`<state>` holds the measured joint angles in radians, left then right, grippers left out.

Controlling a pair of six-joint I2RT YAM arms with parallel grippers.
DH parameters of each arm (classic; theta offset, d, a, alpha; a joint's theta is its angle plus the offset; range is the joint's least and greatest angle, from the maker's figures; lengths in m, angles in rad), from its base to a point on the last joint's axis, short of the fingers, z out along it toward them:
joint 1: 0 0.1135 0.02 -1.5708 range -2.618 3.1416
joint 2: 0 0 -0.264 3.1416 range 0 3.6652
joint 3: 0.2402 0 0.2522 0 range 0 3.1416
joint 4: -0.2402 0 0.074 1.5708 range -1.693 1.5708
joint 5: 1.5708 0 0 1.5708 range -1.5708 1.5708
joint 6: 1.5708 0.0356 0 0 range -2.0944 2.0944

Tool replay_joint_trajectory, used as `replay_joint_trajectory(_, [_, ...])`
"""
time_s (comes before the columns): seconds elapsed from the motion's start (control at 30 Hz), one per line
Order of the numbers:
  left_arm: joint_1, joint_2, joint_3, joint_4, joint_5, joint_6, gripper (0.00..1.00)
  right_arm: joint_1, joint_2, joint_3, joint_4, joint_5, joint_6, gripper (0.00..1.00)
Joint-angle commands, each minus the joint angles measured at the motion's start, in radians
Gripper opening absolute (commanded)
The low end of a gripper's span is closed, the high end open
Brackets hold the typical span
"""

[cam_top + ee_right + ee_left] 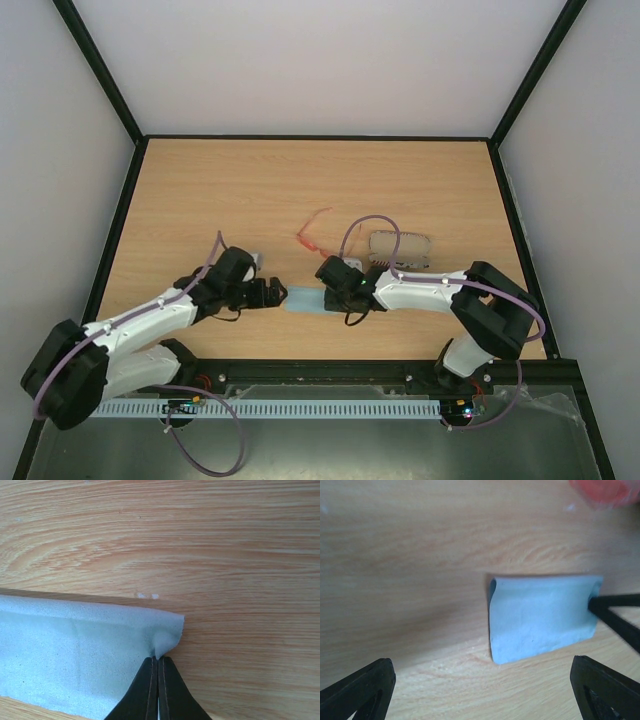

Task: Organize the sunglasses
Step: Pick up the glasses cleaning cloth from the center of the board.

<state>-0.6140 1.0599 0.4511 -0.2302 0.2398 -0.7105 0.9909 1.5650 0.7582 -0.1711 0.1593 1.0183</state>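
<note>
The red-orange sunglasses (314, 233) lie on the table's middle, just beyond both grippers; a blurred red bit of them shows at the top right of the left wrist view (606, 491). The folded light blue cloth (304, 299) lies between the grippers. My right gripper (332, 300) is shut on the cloth's right edge (159, 642), pinching a small fold. My left gripper (280, 295) is open and empty just left of the cloth (542, 617), its fingertips (360, 687) wide apart. The flag-patterned case (400, 248) lies right of the sunglasses, behind the right arm.
A black frame rail (320, 137) borders the wooden table, with white walls beyond. The right arm's cable (360, 225) loops over the area between sunglasses and case.
</note>
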Motion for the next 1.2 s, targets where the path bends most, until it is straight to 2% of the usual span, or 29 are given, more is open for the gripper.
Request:
replay_joint_trajectory(0.0, [-0.073,0.068,-0.011,0.0,-0.032,-0.04,0.97,0.005,0.006,-0.016,-0.147,0.059,-0.027,0.01])
replay_joint_trajectory(0.27, [-0.15,0.186,0.067,-0.039,-0.169,-0.061,0.63,0.005,-0.001,-0.025,-0.117,0.038,-0.049,0.01])
replay_joint_trajectory(0.4, [-0.184,0.266,0.121,-0.052,-0.214,-0.072,0.51,0.005,-0.002,-0.033,-0.094,0.028,-0.056,0.01])
replay_joint_trajectory(0.53, [-0.21,0.334,0.152,-0.036,-0.218,-0.088,0.45,0.005,-0.009,-0.047,-0.067,0.017,-0.061,0.01])
replay_joint_trajectory(0.93, [-0.269,0.459,0.211,-0.017,-0.204,-0.102,0.36,0.005,-0.02,-0.069,-0.029,-0.002,-0.072,0.01])
replay_joint_trajectory(1.17, [-0.279,0.476,0.204,-0.022,-0.215,-0.107,0.3,0.005,-0.02,-0.073,-0.022,-0.006,-0.075,0.01])
